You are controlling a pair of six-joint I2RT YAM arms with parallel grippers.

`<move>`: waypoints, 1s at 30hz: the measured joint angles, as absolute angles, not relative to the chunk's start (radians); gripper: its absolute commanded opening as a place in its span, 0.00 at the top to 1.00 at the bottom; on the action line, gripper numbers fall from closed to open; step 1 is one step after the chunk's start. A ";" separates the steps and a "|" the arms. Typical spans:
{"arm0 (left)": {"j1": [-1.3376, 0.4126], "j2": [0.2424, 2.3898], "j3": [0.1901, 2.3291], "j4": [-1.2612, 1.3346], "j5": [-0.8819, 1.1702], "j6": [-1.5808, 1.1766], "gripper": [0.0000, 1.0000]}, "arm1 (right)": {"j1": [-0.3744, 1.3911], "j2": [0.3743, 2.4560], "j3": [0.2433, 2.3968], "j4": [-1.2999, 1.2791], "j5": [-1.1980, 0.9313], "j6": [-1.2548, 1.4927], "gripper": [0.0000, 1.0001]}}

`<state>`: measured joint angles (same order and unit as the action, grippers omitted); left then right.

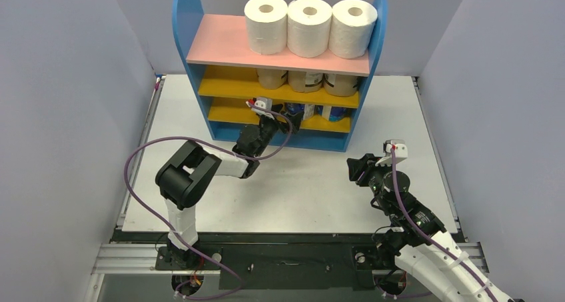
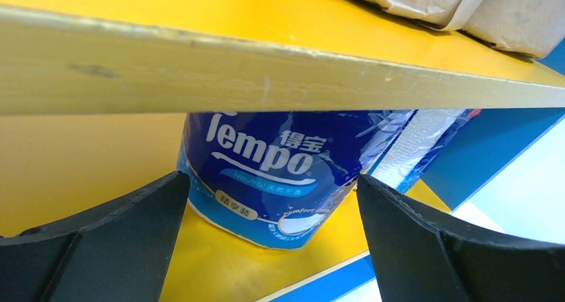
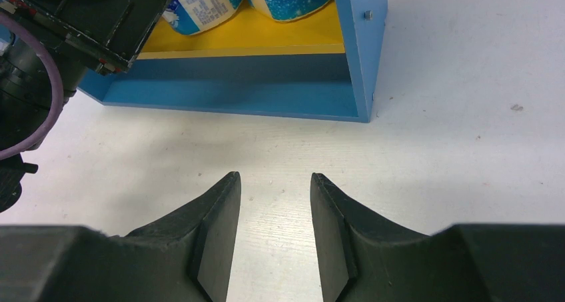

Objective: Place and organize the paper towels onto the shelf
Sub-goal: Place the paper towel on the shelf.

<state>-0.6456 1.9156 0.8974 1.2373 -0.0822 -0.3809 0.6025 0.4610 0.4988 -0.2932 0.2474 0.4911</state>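
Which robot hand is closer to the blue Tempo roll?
Left. The left gripper sits open right in front of the blue Tempo roll on the shelf; the right gripper hangs over the table, apart from the shelf.

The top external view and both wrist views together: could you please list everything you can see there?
table: one, white, beneath everything
shelf: one, blue sides and base, pink top board, two yellow boards, far side of the table
plain rolls: three, white, upright in a row on the pink top board
wrapped rolls: three, tan, on the upper yellow board
printed rolls: two, blue and white, on the lower yellow board, towards its right end
left end effector: one, black, open, at the lower yellow board facing a printed roll
right end effector: one, black, slightly open and empty, over the table in front of the shelf
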 measured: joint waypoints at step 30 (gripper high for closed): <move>-0.669 1.930 0.921 1.227 -0.082 -0.381 0.04 | 0.603 0.461 0.499 -0.293 0.249 0.491 0.61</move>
<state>-0.6689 1.9301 0.9211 1.2270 -0.0822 -0.3809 0.6025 0.4606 0.4988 -0.2932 0.2493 0.4911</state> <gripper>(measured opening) 0.965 0.392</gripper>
